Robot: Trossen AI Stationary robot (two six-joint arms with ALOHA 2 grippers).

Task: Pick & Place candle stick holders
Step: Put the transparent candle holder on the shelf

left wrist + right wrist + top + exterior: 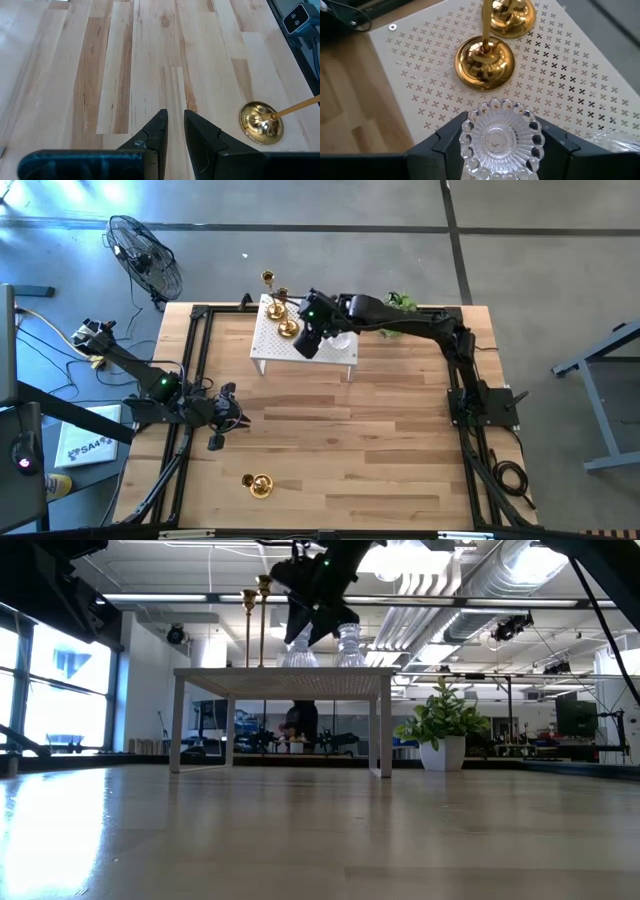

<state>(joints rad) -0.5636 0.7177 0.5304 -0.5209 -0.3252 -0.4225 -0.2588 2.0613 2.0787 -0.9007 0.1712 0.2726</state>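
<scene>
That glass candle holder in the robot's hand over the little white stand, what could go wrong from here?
1. The right hand grips the clear glass holder by its scalloped rim; smooth glass might slip.
2. Two brass holders stand close in front of it on the white perforated stand; a careless move could tip their slim stems.
3. Another glass holder sits nearby on the stand and could get bumped.

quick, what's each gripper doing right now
left gripper: nearly closed, empty, above the table.
right gripper: closed on a clear glass candle holder over the white stand.
</scene>
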